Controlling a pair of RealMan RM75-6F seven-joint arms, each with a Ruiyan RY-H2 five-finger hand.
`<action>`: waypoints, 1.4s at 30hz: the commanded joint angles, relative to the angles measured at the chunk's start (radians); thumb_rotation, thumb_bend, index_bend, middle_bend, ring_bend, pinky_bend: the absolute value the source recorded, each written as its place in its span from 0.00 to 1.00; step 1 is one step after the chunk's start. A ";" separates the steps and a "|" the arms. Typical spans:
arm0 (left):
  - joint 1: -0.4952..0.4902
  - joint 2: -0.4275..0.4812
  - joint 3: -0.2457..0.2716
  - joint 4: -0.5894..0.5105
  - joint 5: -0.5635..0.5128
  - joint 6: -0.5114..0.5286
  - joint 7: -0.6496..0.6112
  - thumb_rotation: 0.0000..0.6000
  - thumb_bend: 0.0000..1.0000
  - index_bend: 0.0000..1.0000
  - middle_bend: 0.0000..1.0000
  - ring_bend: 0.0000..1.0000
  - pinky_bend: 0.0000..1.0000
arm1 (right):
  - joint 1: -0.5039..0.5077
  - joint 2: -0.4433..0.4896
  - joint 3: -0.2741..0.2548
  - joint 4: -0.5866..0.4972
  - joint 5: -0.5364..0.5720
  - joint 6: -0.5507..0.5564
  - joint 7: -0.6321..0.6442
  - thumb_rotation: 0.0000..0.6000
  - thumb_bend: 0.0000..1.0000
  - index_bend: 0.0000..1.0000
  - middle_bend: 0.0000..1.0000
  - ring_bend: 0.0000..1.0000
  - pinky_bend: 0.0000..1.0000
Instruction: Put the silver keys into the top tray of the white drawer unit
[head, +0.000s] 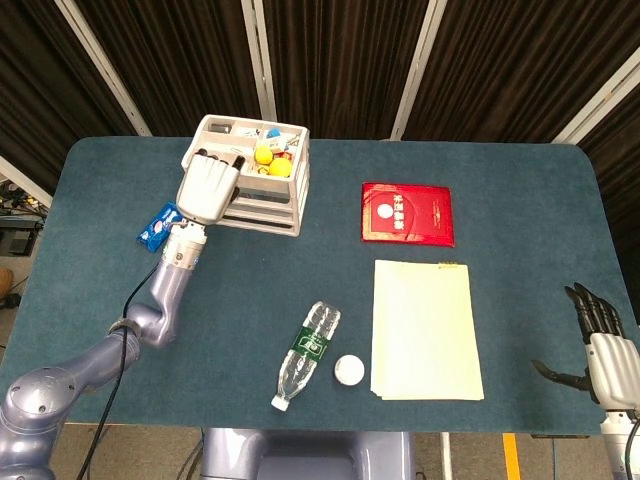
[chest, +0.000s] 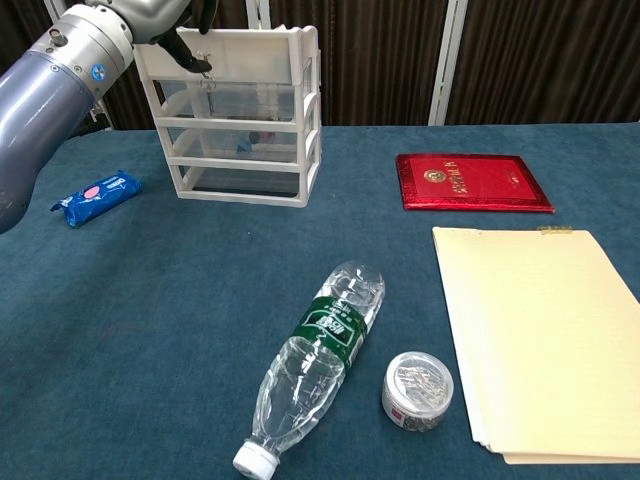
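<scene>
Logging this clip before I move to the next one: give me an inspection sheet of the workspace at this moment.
Surface: table covered in dark blue felt.
Job's things: white drawer unit at the far left; silver keys hang from the left hand in front of its top tray, which already holds yellow balls and small items.
Clutter: red booklet, cream folder, clear bottle lying on its side, round tin, blue packet.
Hands: left hand pinches the keys over the unit's front edge; right hand holds nothing, at the table's near right edge.
Cables: black cable along the left arm.
Surroundings: dark curtains with white poles.
</scene>
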 joint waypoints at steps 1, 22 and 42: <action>-0.002 0.003 -0.009 -0.011 -0.010 0.000 0.006 1.00 0.11 0.59 0.95 0.86 0.78 | 0.000 0.000 0.000 0.000 0.000 0.000 -0.001 1.00 0.00 0.00 0.00 0.00 0.00; 0.286 0.251 0.056 -0.630 -0.010 0.253 -0.018 1.00 0.09 0.59 0.71 0.66 0.58 | 0.006 0.000 -0.006 0.006 0.010 -0.023 -0.029 1.00 0.00 0.00 0.00 0.00 0.00; 0.737 0.552 0.412 -1.035 0.124 0.447 -0.154 1.00 0.00 0.00 0.00 0.00 0.00 | 0.015 -0.012 -0.004 0.020 0.025 -0.033 -0.112 1.00 0.00 0.00 0.00 0.00 0.00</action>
